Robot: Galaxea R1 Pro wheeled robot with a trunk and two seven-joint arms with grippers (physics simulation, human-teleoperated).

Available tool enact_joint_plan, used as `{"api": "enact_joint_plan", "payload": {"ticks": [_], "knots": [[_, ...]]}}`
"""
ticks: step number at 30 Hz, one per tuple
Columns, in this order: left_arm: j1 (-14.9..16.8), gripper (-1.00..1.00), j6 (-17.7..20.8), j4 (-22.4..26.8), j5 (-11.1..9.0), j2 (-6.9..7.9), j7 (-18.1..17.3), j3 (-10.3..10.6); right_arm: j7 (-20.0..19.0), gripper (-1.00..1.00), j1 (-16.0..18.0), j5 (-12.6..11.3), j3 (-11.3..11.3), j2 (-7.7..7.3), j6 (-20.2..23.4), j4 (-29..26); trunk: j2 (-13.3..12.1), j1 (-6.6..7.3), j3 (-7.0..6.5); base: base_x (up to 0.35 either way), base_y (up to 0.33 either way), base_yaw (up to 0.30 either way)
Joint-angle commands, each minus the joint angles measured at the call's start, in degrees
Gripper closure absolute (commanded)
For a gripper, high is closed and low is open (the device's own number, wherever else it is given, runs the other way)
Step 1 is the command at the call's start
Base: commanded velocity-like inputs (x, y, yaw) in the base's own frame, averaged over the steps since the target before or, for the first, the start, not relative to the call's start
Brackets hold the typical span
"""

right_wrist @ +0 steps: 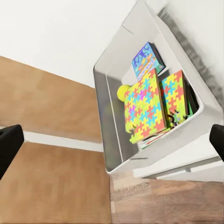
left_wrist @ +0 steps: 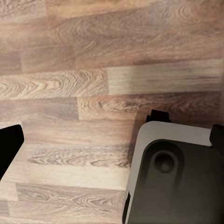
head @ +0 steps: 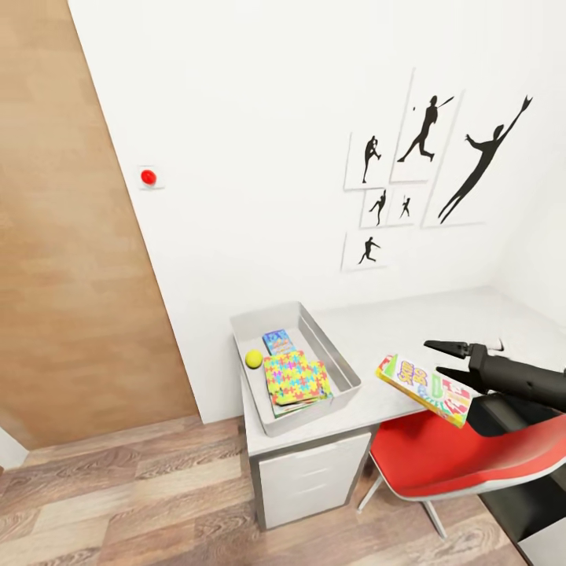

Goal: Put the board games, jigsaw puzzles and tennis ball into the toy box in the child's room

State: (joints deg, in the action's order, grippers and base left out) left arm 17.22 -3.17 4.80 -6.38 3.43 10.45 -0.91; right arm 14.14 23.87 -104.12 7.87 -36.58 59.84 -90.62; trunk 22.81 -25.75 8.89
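The light grey toy box (head: 347, 379) stands on the table (head: 440, 322) at its left end. In it lie the tennis ball (head: 253, 358), a blue board game (head: 277, 341) and the two jigsaw puzzles (head: 295, 376), stacked on other flat things. A green-red-yellow board game (head: 424, 389) lies at the table's front edge, right of the box. My right gripper (head: 445, 358) hovers open high in the air, pointing toward the toy box, holding nothing. The right wrist view looks at the toy box (right_wrist: 106, 121), the ball (right_wrist: 122, 92) and the puzzles (right_wrist: 144, 109). My left gripper (left_wrist: 112, 140) is open over the floor.
A red chair (head: 456, 456) stands at the table's front, under my right arm. White drawers (head: 310, 475) sit below the toy box. A wooden door (head: 71, 236) fills the left. Black player pictures (head: 424, 173) hang on the wall. My base (left_wrist: 177, 182) shows over the plank floor (left_wrist: 93, 70).
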Motion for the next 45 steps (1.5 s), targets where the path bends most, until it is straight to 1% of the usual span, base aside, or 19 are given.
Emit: {"api": "enact_joint_plan", "payload": {"ticks": [1,5,13,16,21,25,29,33,34,38,40,42,45], "knots": [[0.1,-1.0,-0.3,0.0,-0.6,-0.01,0.0,0.0,0.4,-1.0,-0.6,-0.8,0.0,0.03,0.2,0.0,0.1,-0.04,0.02,0.0,0.0,0.0],[0.1,-1.0,-0.3,0.1,-0.6,-0.01,0.0,0.0,-1.0,-1.0,-2.5,-1.0,-0.1,0.2,0.2,0.0,0.1,-0.04,-0.36,0.0,0.0,0.0],[0.1,-1.0,-0.3,0.2,-0.6,-0.02,0.0,-0.1,-7.2,-1.0,-8.2,-1.3,-0.3,0.65,0.2,0.0,0.1,-0.04,-1.13,0.0,0.0,0.0],[0.2,-1.0,-0.3,0.2,-0.6,-0.03,0.0,-0.1,-8.9,-1.0,-10.6,-1.2,-0.4,0.72,0.2,-0.1,0.1,-0.04,-1.42,0.0,0.0,0.0],[0.2,-1.0,-0.3,0.2,-0.6,-0.07,0.1,-0.1,-10.1,-1.0,-14.1,-1.1,-0.7,0.8,0.2,-0.1,0.1,-0.04,-1.89,0.0,0.0,0.0],[0.2,-1.0,-0.3,0.2,-0.5,-0.12,0.2,-0.1,-10.5,-1.0,-16.0,-0.8,-1.8,0.85,0.2,-0.1,0.1,-0.04,-2.27,0.0,0.0,0.0],[0.2,-1.0,-0.3,0.2,-0.6,-0.14,0.3,-0.1,-10.7,-1.0,-17.2,-0.6,-4.0,0.88,0.2,-0.1,0.1,-0.04,-2.66,0.0,0.0,0.0],[0.2,-1.0,-0.3,0.2,-0.6,-0.12,0.5,-0.1,-10.7,-1.0,-17.8,-0.3,-7.0,0.89,0.2,-0.1,0.1,-0.04,-3.04,0.0,0.0,0.0],[0.2,-1.0,-0.3,0.2,-0.6,-0.12,0.5,-0.1,-10.7,-1.0,-17.8,-0.3,-7.0,0.89,0.2,-0.1,0.1,-0.04,-3.13,0.0,0.0,0.0],[0.2,-1.0,-0.3,0.2,-0.6,-0.11,0.5,-0.1,-10.5,-1.0,-18.0,0.8,-10.3,0.89,0.2,-0.1,0.1,-0.04,-3.52,0.0,0.0,0.0],[0.2,-1.0,-0.3,0.2,-0.5,-0.1,0.6,-0.1,-10.5,-1.0,-18.1,2.0,-12.1,0.94,0.2,-0.1,0.1,-0.04,-3.71,0.0,0.0,0.0],[0.2,-1.0,-0.3,0.2,-0.5,-0.1,0.6,-0.1,-10.4,-1.0,-18.1,3.7,-14.0,1.12,0.2,-0.1,0.1,-0.04,-3.9,0.0,0.0,0.0],[0.2,-1.0,-0.3,0.2,-0.5,-0.1,0.6,-0.1,-10.4,-1.0,-18.1,7.5,-16.9,1.98,0.2,-0.1,0.1,-0.04,-4.18,0.0,0.0,0.0]]}}
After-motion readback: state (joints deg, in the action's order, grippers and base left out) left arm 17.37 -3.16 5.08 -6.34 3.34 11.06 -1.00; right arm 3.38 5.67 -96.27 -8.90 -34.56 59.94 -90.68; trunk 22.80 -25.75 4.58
